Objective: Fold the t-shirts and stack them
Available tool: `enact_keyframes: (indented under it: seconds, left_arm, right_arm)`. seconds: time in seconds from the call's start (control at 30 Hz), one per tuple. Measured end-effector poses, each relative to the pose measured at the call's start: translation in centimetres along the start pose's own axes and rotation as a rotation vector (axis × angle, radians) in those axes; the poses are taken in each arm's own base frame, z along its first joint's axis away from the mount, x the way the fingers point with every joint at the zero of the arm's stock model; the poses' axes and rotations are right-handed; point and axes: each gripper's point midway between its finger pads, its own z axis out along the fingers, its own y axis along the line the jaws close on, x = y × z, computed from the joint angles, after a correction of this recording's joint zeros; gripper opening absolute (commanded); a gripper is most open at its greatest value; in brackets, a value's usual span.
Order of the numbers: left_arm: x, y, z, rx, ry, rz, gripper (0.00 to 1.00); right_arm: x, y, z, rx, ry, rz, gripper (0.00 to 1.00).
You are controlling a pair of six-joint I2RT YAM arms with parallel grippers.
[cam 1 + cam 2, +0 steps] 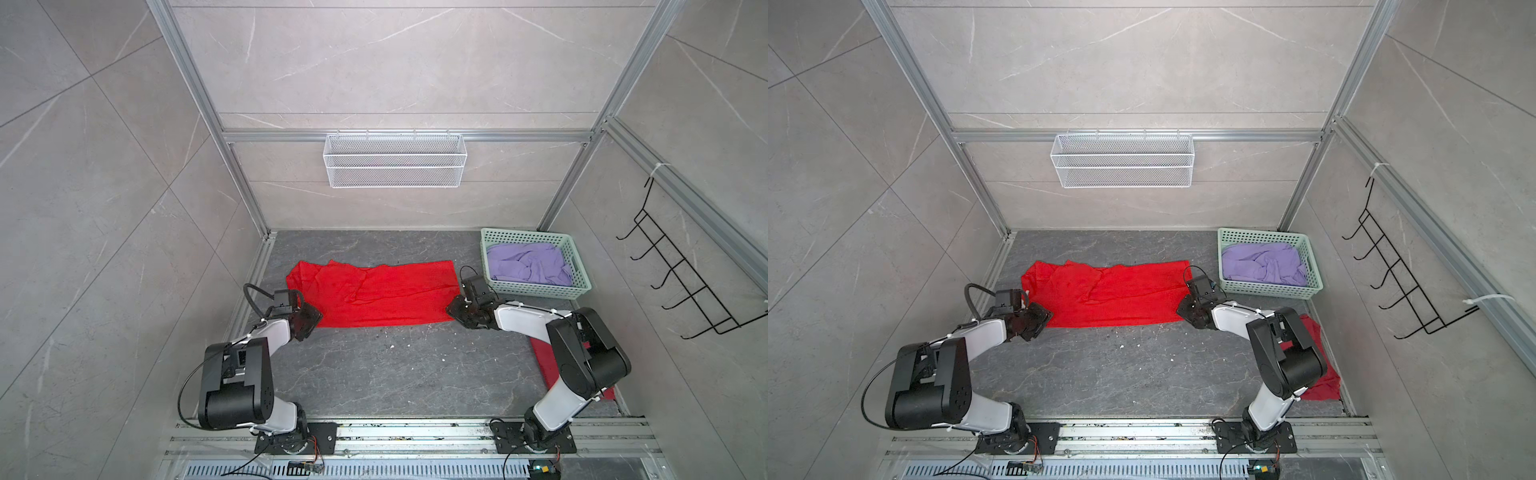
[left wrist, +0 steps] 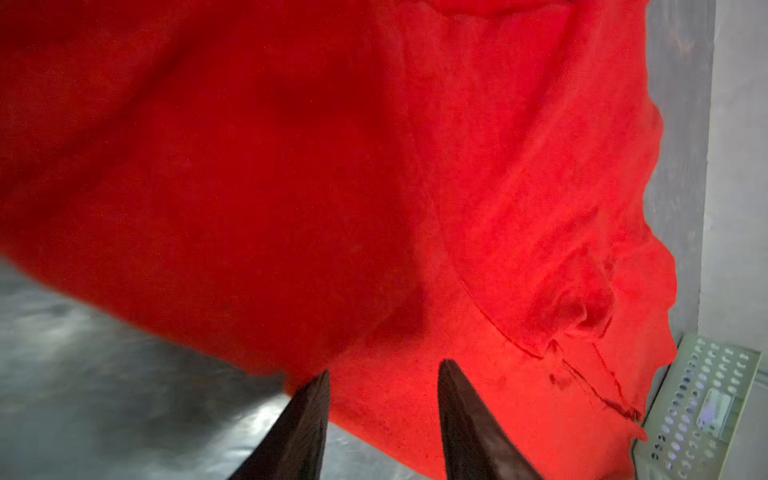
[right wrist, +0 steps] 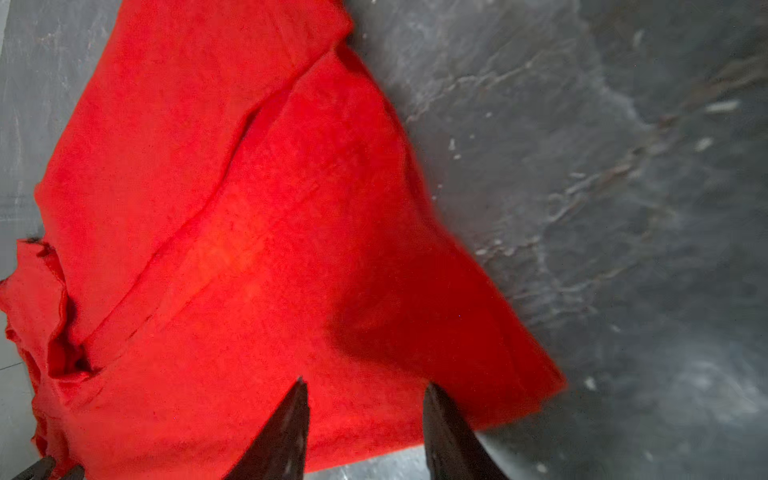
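A bright red t-shirt (image 1: 374,295) (image 1: 1108,293) lies on the grey table as a long folded band running left to right. My left gripper (image 1: 311,316) (image 1: 1040,318) (image 2: 386,368) hovers at its left end, open, its fingers straddling the near corner of the cloth. At the right end my right gripper (image 1: 454,309) (image 1: 1183,309) (image 3: 366,382) is open too, with the shirt's edge lying between its spread fingers. A lavender t-shirt (image 1: 525,264) (image 1: 1260,262) is crumpled in the basket. The darker red t-shirt (image 1: 542,357) (image 1: 1325,374) lies near right, partly hidden by the right arm.
The mint-green basket (image 1: 540,291) (image 1: 1268,291) (image 2: 706,399) stands at the back right, close behind the right gripper. A white wire basket (image 1: 395,160) hangs on the back wall and a black hook rack (image 1: 681,274) on the right wall. Bare table lies in front of the red shirt.
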Motion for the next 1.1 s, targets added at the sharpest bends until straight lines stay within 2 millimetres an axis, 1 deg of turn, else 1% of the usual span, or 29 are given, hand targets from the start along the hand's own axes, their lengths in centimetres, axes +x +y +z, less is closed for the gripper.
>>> enact_keyframes:
  seconds: [0.07, 0.13, 0.3, 0.4, 0.47, 0.6, 0.67, 0.7, 0.77, 0.87, 0.93, 1.03, 1.1]
  left_arm:
    - [-0.4, 1.3, -0.2, -0.029, -0.012, -0.022, 0.47]
    - [-0.9, 1.8, -0.4, -0.043, -0.027, -0.032, 0.47]
    - [-1.0, 1.9, -0.6, -0.053, -0.019, -0.031, 0.47]
    - [-0.7, 1.7, -0.9, -0.05, -0.002, -0.033, 0.47]
    - [-0.7, 1.0, -1.6, -0.027, 0.002, -0.029, 0.47]
    - [-1.5, -1.7, -3.6, 0.057, -0.025, -0.003, 0.47]
    - [-1.9, -3.0, -4.3, 0.091, -0.037, 0.013, 0.47]
    - [-2.1, -3.4, -4.5, 0.101, -0.041, 0.019, 0.47]
    - [-2.1, -4.0, -4.4, 0.109, -0.035, 0.026, 0.47]
    - [-1.5, -4.2, -3.1, 0.103, 0.011, 0.026, 0.47]
    - [-0.9, -4.1, -1.7, 0.083, 0.054, 0.023, 0.47]
    - [-0.2, -4.3, 0.5, 0.064, 0.112, 0.018, 0.47]
    - [-0.2, -4.6, 1.7, 0.055, 0.128, 0.015, 0.47]
  right_arm:
    - [-0.2, -0.4, -0.1, 0.006, -0.002, 0.007, 0.48]
    - [-0.3, -0.7, -0.2, 0.012, -0.003, 0.012, 0.48]
    - [-0.2, -1.0, -0.4, 0.016, -0.002, 0.014, 0.48]
    - [0.3, -1.5, -1.0, 0.023, 0.003, 0.015, 0.48]
    - [0.6, -2.0, -1.4, 0.034, 0.011, 0.013, 0.48]
    - [1.3, -2.5, -2.2, 0.055, 0.039, -0.003, 0.48]
    - [1.4, -2.4, -2.7, 0.058, 0.049, -0.017, 0.48]
    - [1.3, -2.2, -2.9, 0.056, 0.049, -0.026, 0.48]
    - [0.4, -1.0, -3.4, 0.038, 0.036, -0.048, 0.48]
    - [-2.1, 2.3, -4.1, -0.02, -0.014, -0.085, 0.48]
    - [-3.9, 4.6, -4.1, -0.064, -0.045, -0.106, 0.48]
    - [-5.5, 6.8, -3.2, -0.101, -0.07, -0.124, 0.48]
    - [-5.8, 7.2, -1.8, -0.103, -0.063, -0.128, 0.48]
